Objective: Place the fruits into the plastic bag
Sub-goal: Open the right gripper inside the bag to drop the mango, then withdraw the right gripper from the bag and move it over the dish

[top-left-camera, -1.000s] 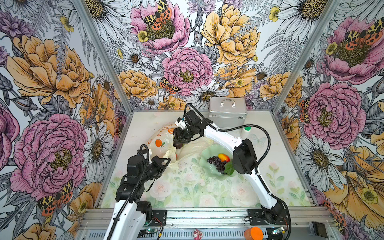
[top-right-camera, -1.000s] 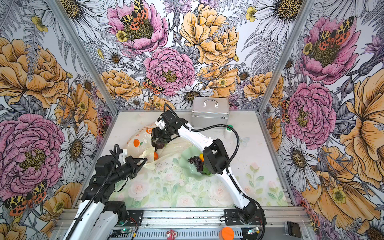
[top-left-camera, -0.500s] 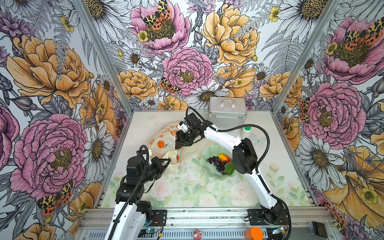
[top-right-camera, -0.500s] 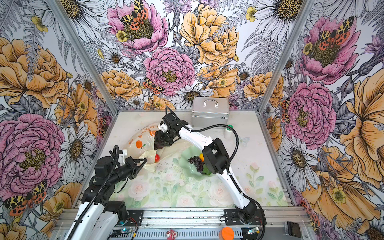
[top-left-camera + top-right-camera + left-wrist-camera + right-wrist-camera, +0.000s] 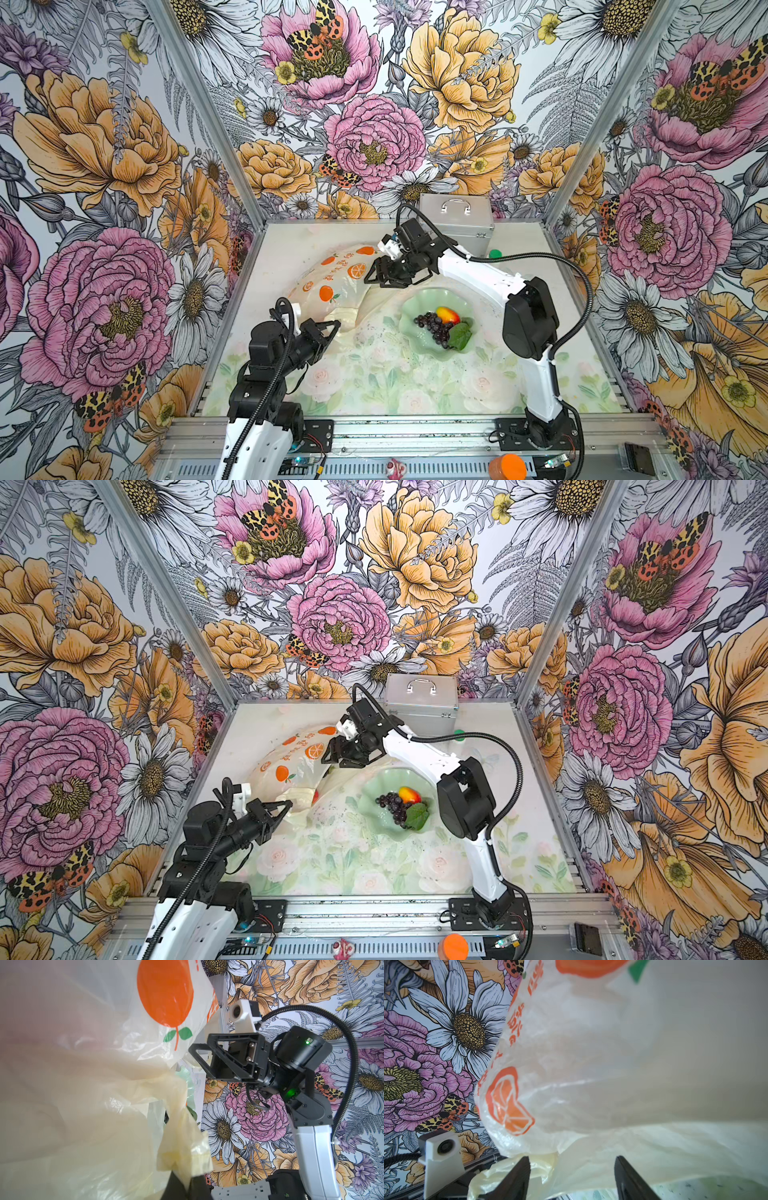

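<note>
Your left gripper (image 5: pixel 332 326) is clamped tight on the near edge of the plastic bag (image 5: pixel 332 278). Your right gripper (image 5: pixel 374 276) stands wide apart at the bag's far-right edge and holds nothing. Count: one bag. In the dish (image 5: pixel 415 347): one grape bunch (image 5: pixel 434 326), one mango (image 5: pixel 446 314), one leaf (image 5: pixel 459 334). The bag's long axis runs near-left to far-right, with the mouth facing right.

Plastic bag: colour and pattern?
The plastic bag is translucent cream with orange fruit prints; best in right wrist view.

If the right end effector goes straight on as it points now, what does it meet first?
Most likely the plastic bag: its film lies directly ahead of the open right end effector; how near is unclear.
</note>
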`<state>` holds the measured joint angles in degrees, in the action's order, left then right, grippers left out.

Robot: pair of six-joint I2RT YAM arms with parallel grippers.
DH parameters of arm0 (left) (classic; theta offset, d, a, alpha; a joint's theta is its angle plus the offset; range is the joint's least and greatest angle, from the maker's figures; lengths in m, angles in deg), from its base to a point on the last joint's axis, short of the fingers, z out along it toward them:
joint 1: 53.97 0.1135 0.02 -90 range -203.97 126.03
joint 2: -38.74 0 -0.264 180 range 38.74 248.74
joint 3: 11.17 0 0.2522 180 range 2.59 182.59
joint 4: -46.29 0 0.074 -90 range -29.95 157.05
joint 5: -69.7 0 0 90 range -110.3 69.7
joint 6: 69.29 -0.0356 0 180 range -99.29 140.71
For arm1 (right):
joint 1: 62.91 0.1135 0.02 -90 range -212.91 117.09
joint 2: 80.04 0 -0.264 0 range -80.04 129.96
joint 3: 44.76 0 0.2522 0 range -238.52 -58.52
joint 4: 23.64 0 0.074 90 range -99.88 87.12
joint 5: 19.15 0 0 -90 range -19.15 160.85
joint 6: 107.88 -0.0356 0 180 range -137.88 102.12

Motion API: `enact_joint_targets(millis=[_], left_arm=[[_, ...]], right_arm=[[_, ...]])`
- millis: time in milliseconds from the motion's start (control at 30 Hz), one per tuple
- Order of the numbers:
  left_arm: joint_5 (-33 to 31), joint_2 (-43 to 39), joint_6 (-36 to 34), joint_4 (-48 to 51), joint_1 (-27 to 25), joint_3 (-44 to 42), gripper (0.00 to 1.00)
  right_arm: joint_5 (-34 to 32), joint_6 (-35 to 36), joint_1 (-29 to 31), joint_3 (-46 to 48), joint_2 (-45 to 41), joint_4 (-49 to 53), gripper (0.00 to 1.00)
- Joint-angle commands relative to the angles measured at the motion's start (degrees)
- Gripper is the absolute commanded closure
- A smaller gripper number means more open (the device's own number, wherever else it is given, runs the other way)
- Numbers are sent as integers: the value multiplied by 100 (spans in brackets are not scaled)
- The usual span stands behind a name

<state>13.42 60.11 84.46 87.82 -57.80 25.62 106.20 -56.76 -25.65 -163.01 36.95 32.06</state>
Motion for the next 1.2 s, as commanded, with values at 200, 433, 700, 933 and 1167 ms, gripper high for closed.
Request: enact_joint_targets(millis=[200, 433, 700, 933, 1167], left_arm=[[-145, 199, 24, -115, 67, -105, 100], [-230, 522, 24, -381, 50, -10, 100], [-354, 1070, 44, -852, -31, 11, 100], [-660, 1795, 77, -1413, -515, 165, 100], [-954, 2214, 47, -1634, -984, 338, 100]], right_arm=[[-297, 359, -246, 1422, -1694, 24, 33], [-1081, 1019, -744, 2061, -2435, 1596, 33], [-2402, 1834, -777, 2400, -2489, 2739, 33], [-2879, 2026, -777, 2437, -2214, 2733, 33], [-3219, 2291, -781, 1994, -1568, 2741, 37]])
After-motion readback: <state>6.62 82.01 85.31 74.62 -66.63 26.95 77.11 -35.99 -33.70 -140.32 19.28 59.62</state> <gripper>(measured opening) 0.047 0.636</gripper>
